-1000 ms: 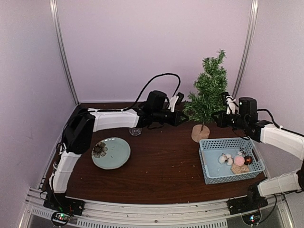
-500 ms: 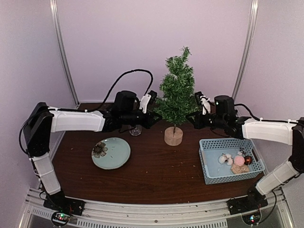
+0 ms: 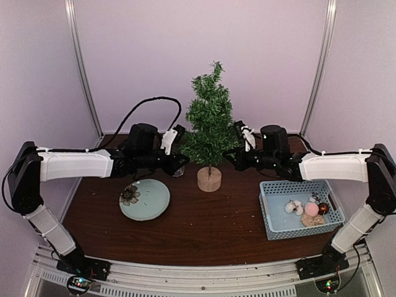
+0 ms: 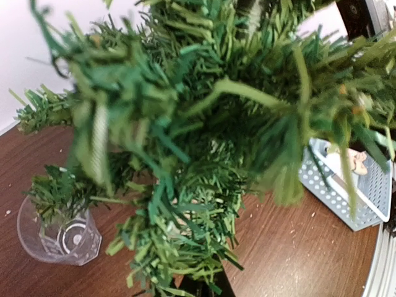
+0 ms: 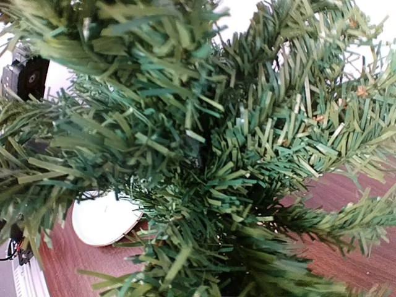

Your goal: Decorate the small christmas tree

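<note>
The small christmas tree [image 3: 209,120], green and bristly, stands upright at the table's middle back on its round wooden stump [image 3: 209,179]. My left gripper [image 3: 180,162] reaches into its lower branches from the left and my right gripper [image 3: 233,159] from the right. Both are shut on the tree's lower branches. In the left wrist view the tree [image 4: 204,124] fills the frame, and only a dark finger tip [image 4: 207,288] shows under the needles. In the right wrist view the tree [image 5: 223,161] hides the fingers fully.
A pale green plate [image 3: 151,204] with a dried flower [image 3: 129,195] lies front left. A small drinking glass [image 4: 59,232] stands behind my left gripper. A blue basket [image 3: 271,193] holding several ornaments [image 3: 306,209] sits at the right.
Both arms have carried the tree leftward, from beside the basket at the right to the table's middle. The grippers have stayed shut on it throughout.
</note>
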